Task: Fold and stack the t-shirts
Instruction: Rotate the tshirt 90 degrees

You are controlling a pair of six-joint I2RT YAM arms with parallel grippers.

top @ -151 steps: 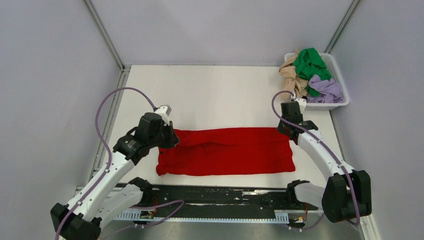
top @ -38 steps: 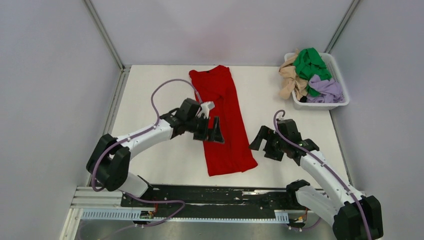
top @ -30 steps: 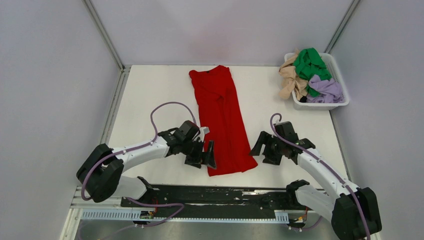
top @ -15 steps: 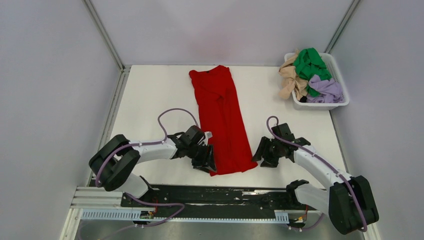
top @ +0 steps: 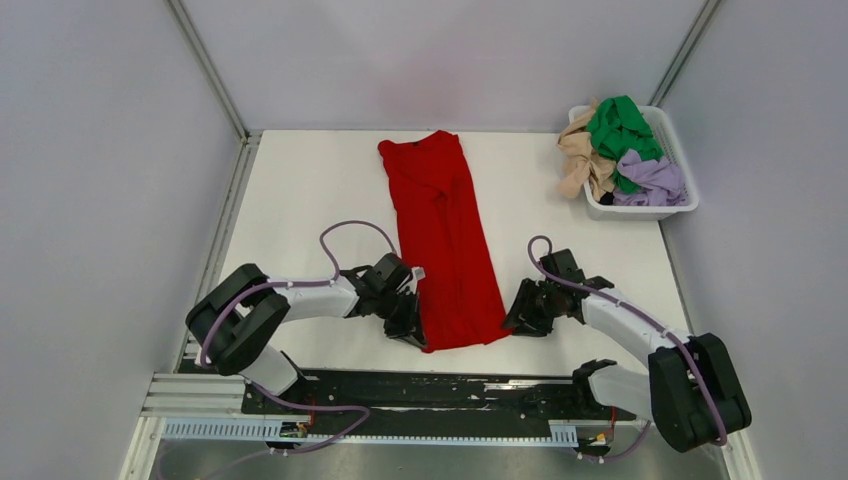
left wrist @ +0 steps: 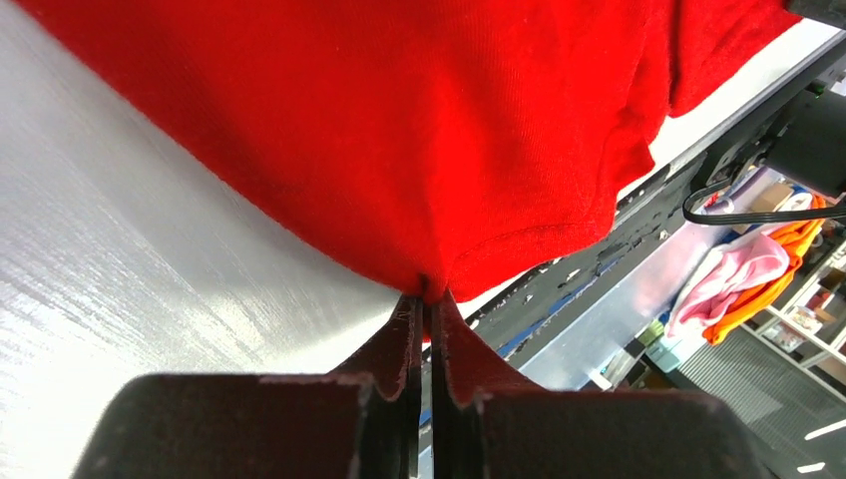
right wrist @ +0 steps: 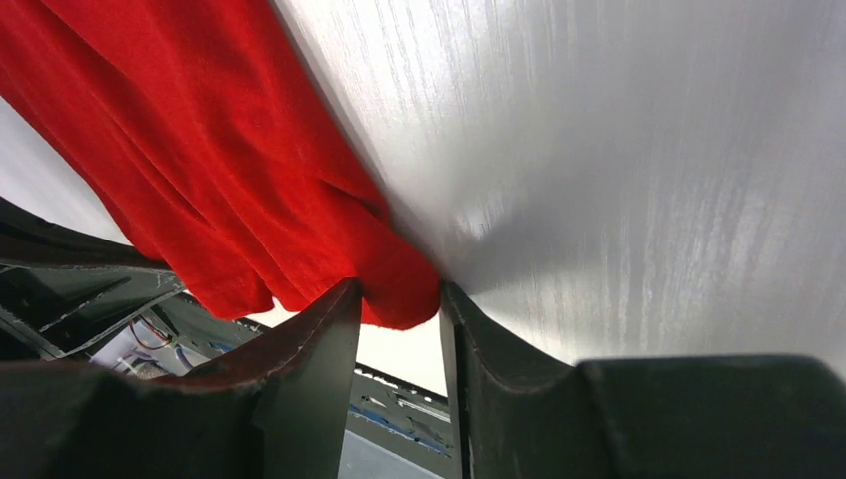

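Left gripper (left wrist: pixel 424 296), jaws together, is pinching near-left hem corner of bright red short-sleeved cloth t-shirt (top: pixel 445 240). Right gripper (right wrist: pixel 399 299) is straddling near-right corner, fingers slightly apart w/ cloth filling the gap; can't tell if clamped. Shirt is lying as a long strip, near to far, mid white table (top: pixel 300 200). Green t-shirt (top: pixel 620 125), beige-tan t-shirt (top: pixel 578 155) & lavender t-shirt (top: pixel 655 180) are sitting bunched in white plastic basket (top: pixel 645 211), far right.

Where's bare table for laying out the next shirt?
Two patches: the far-left table, between the red shirt and the left edge, and the strip between that shirt and the basket. Crowded along the near edge, where the left gripper and right gripper sit at the shirt's near corners.
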